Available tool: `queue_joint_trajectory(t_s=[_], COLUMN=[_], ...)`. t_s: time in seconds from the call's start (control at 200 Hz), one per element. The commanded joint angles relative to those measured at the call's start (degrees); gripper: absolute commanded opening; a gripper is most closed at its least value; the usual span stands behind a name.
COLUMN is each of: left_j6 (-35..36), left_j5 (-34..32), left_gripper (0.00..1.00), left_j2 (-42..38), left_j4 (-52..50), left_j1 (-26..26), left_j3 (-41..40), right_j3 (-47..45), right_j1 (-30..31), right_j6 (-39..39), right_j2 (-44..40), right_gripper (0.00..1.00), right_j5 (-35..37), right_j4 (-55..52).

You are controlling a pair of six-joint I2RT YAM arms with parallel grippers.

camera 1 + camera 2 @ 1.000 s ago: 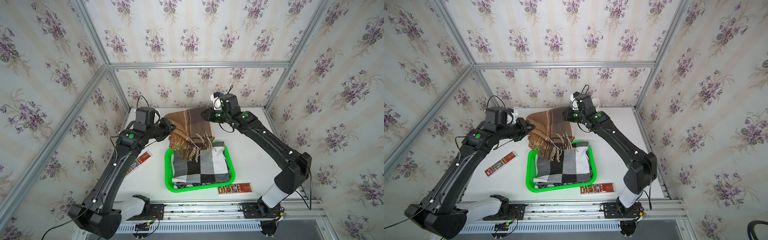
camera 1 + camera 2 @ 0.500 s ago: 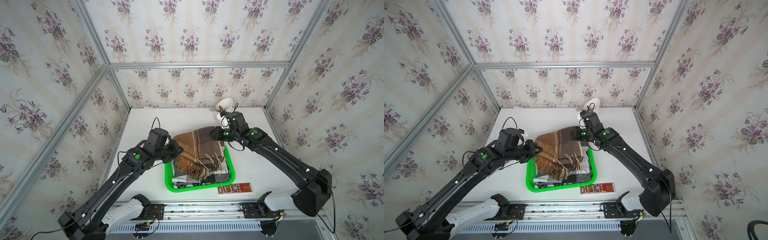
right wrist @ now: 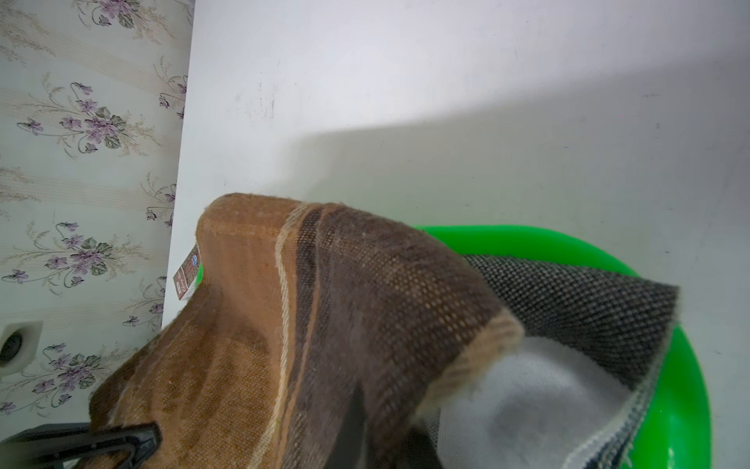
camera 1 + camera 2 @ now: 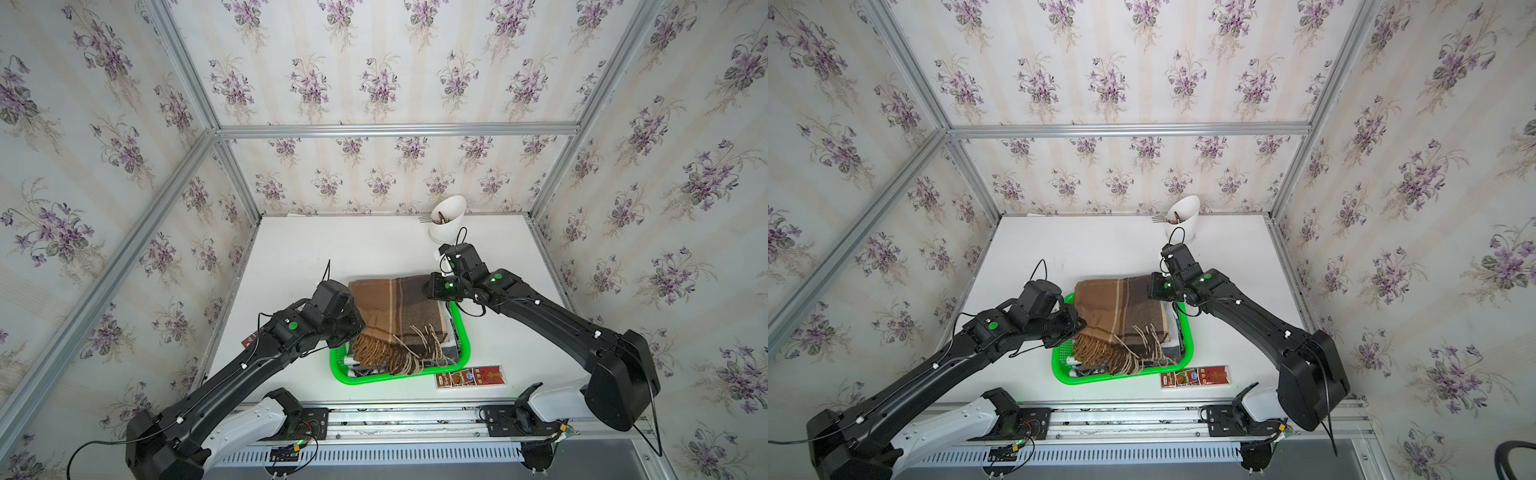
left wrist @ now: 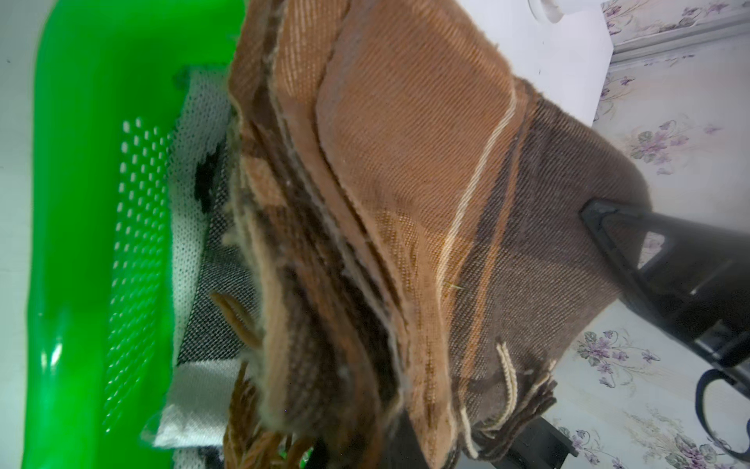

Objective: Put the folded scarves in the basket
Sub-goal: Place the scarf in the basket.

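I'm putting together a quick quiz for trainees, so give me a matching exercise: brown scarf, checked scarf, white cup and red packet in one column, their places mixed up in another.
1 brown scarf
2 checked scarf
3 white cup
4 red packet

a flat on the table, beside the green basket's near rim
b far end of the table
c top layer over the basket
d inside the basket, underneath

Pairs: 1-c, 2-d, 3-b, 4-a
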Motion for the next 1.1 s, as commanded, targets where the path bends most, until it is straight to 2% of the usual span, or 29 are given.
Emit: queue_joint_trajectory(t_s=[0.0, 0.38, 1.094], left_j6=[-1.4, -4.8, -8.0], left_j5=[-2.2, -4.1, -5.9], left_gripper=[0.00, 0.00, 0.00], left_j2=[-0.8, -1.1, -2.0], left_j4=[1.3, 1.6, -0.6], left_j1=[-1.0, -5.7, -9.4], left_j3=[-0.9, -5.7, -10.0], right_j3=[-0.5, -3.9, -5.4], right_j1=[0.0, -0.2, -0.9], right_j6=[-0.7, -0.3, -0.5], right_j2=[0.4, 0.3, 2.7], right_gripper=[0.00, 0.00, 0.00], right_j5=[1.9, 4.4, 5.5], right_j4=[1.5, 1.7, 1.8])
